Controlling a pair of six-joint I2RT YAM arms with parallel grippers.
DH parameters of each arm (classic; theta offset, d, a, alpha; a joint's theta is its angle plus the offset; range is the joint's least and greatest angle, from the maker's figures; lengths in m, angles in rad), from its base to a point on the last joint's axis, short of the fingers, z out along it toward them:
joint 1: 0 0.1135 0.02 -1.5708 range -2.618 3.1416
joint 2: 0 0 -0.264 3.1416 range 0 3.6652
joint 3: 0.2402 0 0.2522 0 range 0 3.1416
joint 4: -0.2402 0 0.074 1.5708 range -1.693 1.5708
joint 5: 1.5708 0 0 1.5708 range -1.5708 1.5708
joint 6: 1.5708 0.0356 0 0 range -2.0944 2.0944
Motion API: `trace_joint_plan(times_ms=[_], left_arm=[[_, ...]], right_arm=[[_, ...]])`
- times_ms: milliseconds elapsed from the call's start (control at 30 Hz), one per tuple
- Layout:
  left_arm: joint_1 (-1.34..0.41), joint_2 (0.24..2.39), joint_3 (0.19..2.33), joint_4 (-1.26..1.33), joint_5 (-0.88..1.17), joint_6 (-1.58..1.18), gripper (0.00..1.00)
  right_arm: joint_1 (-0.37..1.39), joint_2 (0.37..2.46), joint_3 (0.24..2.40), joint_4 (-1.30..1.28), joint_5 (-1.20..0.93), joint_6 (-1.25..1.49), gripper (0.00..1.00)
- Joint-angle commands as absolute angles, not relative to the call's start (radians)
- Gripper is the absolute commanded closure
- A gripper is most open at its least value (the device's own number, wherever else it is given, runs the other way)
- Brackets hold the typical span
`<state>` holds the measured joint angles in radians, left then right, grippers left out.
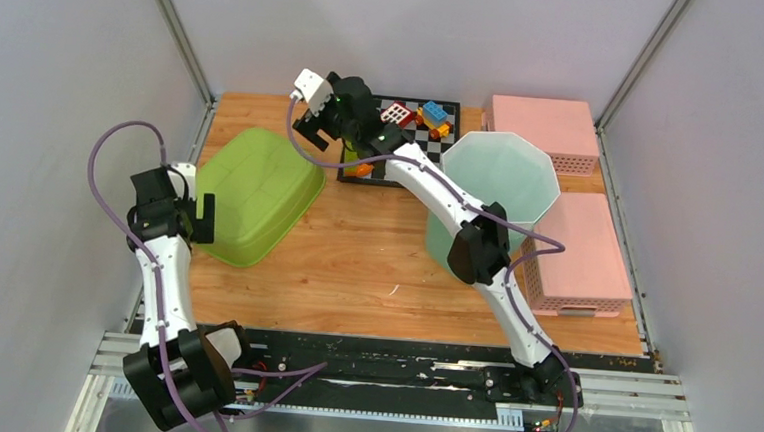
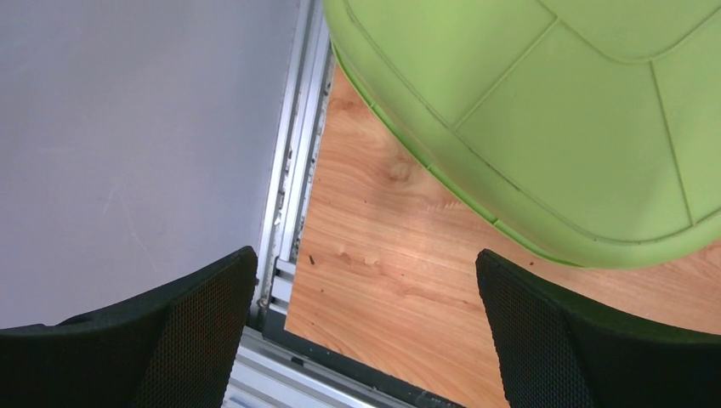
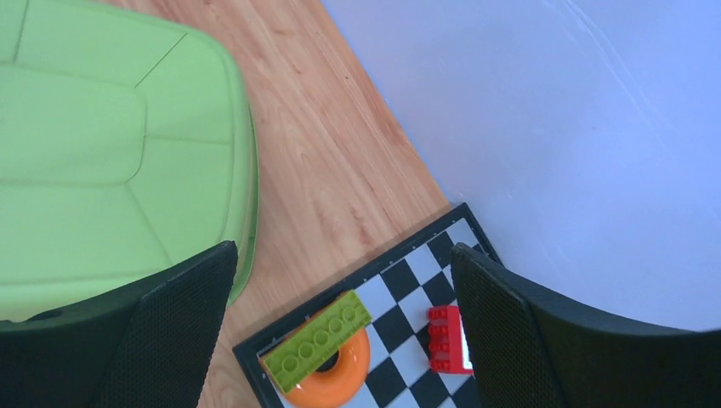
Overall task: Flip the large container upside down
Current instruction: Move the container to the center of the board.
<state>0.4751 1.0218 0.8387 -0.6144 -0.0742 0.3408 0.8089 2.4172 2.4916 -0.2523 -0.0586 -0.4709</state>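
both my pairs of fingers stand wide apart, holding nothing. the lime green plastic tub, which i take for the large container, lies by the wooden desk's left edge, seemingly bottom up, oblong from above. my left gripper hangs just off its near left rim, the closer one. my right gripper hovers beyond its far right corner, beside a black chequered board of toy bricks. a pale teal bucket stands well to the right.

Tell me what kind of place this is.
Most likely a robot test cell in a lab: a wooden tabletop boxed in by grey walls, a left arm and right arm bolted to a metal rail, and props like a green tub and a checkerboard.
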Motion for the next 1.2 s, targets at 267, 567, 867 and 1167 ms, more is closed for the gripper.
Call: trace_joint_plan(times_ms=[267,567,867,1167], left_arm=[[0.472,1.017,0.734,-0.589,-0.201,0.407,0.00],[0.472,1.050,0.690,-0.492,-0.299,0.433,0.09],[0.472,1.149,0.688,-0.418,-0.371,0.432,0.27],[0.469,1.303,0.771,-0.330,-0.360,0.343,0.23]], right_arm=[[0.779,2.627,2.617,-0.148,-0.228,-0.158,0.10],[0.837,2.666,2.575,-0.111,-0.097,-0.245,0.15],[0.853,2.697,2.538,-0.075,-0.034,-0.321,0.16],[0.845,2.696,2.476,-0.108,-0.002,-0.362,0.17]])
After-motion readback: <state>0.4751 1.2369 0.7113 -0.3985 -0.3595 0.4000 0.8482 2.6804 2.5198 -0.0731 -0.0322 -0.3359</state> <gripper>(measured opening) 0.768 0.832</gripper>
